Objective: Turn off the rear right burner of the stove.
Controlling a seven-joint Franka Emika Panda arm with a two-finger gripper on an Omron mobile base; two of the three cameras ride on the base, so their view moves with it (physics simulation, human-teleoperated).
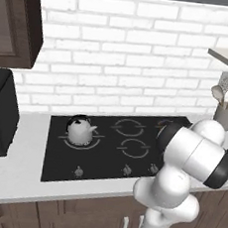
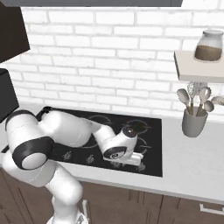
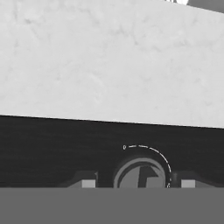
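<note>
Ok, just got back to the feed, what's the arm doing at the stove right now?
The arm is reaching low over the front right edge of the stove, its gripper straddling a small silver knob in the hand view, not visibly closed on it. The rear right burner shows a red centre, so it looks on. A kettle sits on the left burner; a grey utensil holder stands on the counter.

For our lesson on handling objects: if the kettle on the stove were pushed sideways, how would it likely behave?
The kettle looks rounded and squat with a wide base, so it would probably slide, not tip. It sits on the smooth black glass stove, which likely offers little grip. Its shiny metal-looking body suggests it is stiff.
</note>
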